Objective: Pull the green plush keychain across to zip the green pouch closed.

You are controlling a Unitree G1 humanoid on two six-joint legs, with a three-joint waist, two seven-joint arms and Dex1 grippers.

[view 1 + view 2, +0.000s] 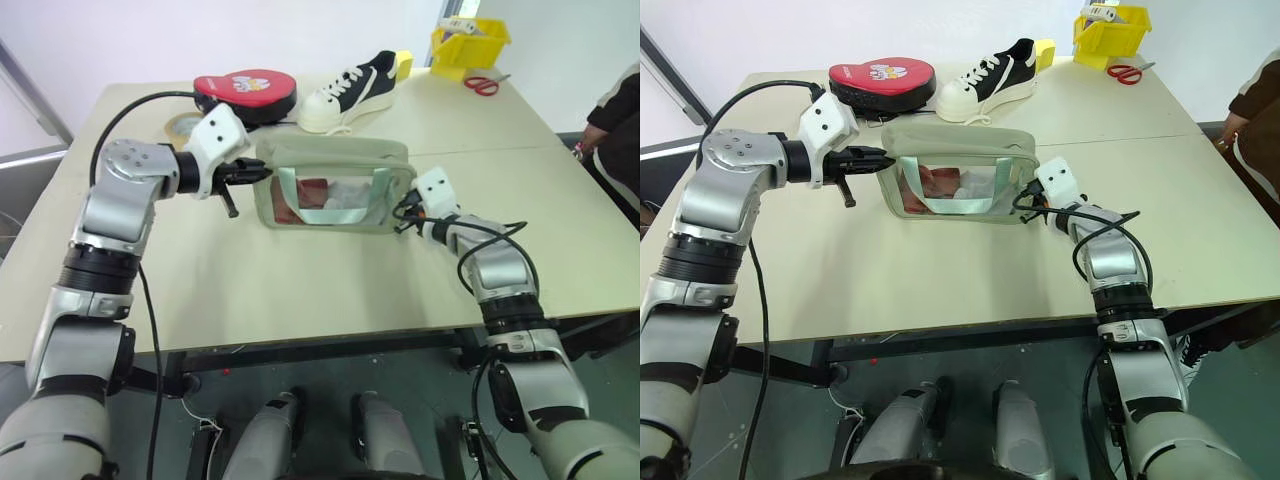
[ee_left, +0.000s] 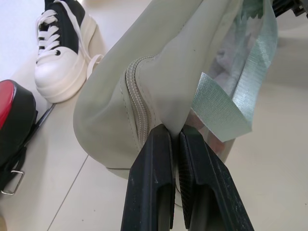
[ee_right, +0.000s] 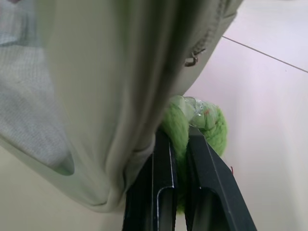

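The green pouch [image 1: 335,185] is positioned near the middle of the table [image 1: 300,280], with its clear window and mint strap handle [image 1: 335,195] turned toward the robot. One end of the pouch is pinched by the left gripper [image 2: 175,144], whose jaws are pressed together on a fold of fabric just beside the zipper track [image 2: 139,106]. At the opposite end, the green plush keychain [image 3: 202,127] is clamped between the jaws of the right gripper [image 3: 180,139], close against the end wall of the pouch. The top seam is seen as a closed line along its length in the head views (the last stretch at the right corner is hidden by the gripper). The pull is therefore judged to be at or very near its end stop. Only confirmation of full closure and release of both grips are judged to remain.
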